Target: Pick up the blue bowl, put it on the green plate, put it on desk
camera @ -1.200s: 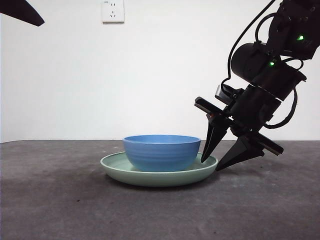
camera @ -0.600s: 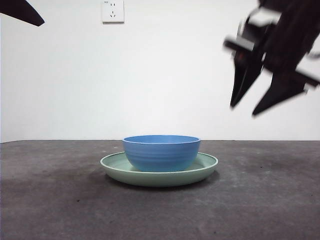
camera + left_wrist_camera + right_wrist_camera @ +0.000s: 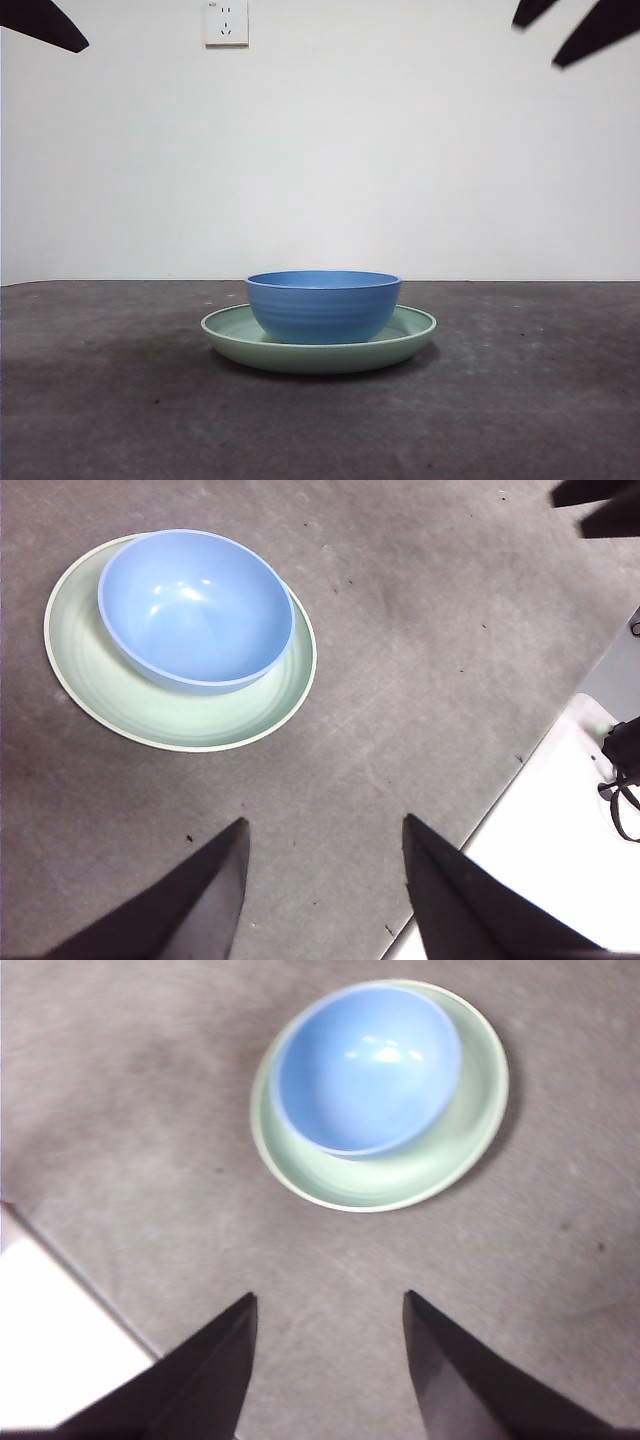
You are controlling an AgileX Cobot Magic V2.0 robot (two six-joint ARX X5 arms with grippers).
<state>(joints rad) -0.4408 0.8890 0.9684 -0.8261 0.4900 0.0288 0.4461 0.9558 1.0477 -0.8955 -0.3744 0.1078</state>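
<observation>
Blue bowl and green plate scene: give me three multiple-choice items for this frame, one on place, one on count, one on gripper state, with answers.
1. Where is the blue bowl?
A. On the green plate
B. On the desk beside the plate
C. Held in a gripper

2. How many dishes are on the desk?
A. One
B. Two
C. Three

3. What state is the right gripper in?
A. Shut on the bowl
B. Shut on the plate
C. Open, holding nothing

Answers:
1 A: the bowl sits inside the plate's rim in every view.
2 B: only the bowl and the plate show.
3 C: the right wrist view shows bare desk between its spread jaws, apart from the dishes.
</observation>
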